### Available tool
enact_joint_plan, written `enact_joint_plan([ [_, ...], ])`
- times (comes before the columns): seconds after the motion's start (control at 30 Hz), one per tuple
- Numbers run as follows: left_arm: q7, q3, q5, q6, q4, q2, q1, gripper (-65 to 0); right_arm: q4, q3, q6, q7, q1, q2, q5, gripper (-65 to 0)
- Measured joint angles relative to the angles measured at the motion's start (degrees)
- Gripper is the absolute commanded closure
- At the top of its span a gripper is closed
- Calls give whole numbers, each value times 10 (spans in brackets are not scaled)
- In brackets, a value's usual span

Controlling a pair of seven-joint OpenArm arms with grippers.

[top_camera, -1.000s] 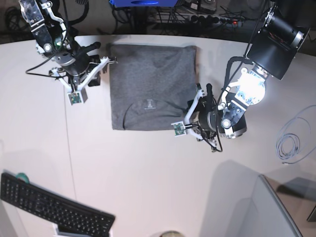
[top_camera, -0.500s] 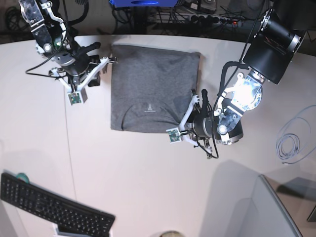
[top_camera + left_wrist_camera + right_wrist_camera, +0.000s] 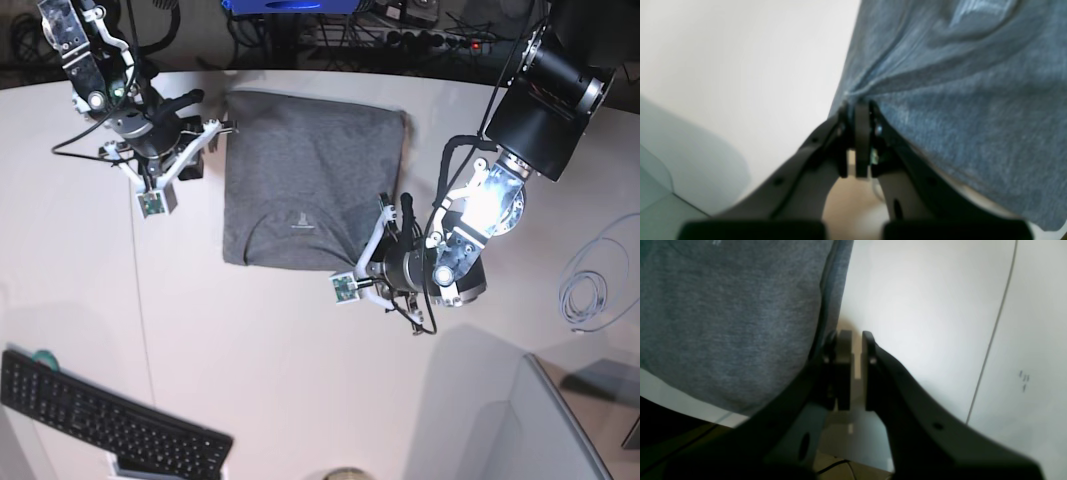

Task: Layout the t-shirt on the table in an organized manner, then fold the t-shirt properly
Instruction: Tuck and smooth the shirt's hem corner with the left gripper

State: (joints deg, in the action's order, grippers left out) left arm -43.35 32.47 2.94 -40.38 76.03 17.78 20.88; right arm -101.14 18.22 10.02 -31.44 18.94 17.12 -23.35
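While the heather-grey t-shirt [image 3: 310, 180] lies folded into a rough rectangle on the white table [image 3: 300, 370], its near right corner is pinched by the left gripper [image 3: 858, 110]. In the left wrist view the jaws are pressed together on the hem, and creases are drawn out from the pinch point across the fabric. At the shirt's far left edge, the right gripper [image 3: 853, 340] is held just beside the cloth; its fingers [image 3: 844, 350] are brought nearly together with a slim gap between them, and nothing is seen caught there. A thin dark seam line [image 3: 993, 330] is crossed by that view on the tabletop. A black keyboard [image 3: 105, 420] is seen at the near left, well apart from the shirt, and a coiled pale cable [image 3: 590, 290] at the far right.
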Motion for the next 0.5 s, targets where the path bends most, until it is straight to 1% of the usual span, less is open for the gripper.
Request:
enact_joint_plan([
  [0.5, 2, 0, 0, 0, -9, -2, 2, 0, 0, 0, 0, 0, -3, 0, 0, -48],
])
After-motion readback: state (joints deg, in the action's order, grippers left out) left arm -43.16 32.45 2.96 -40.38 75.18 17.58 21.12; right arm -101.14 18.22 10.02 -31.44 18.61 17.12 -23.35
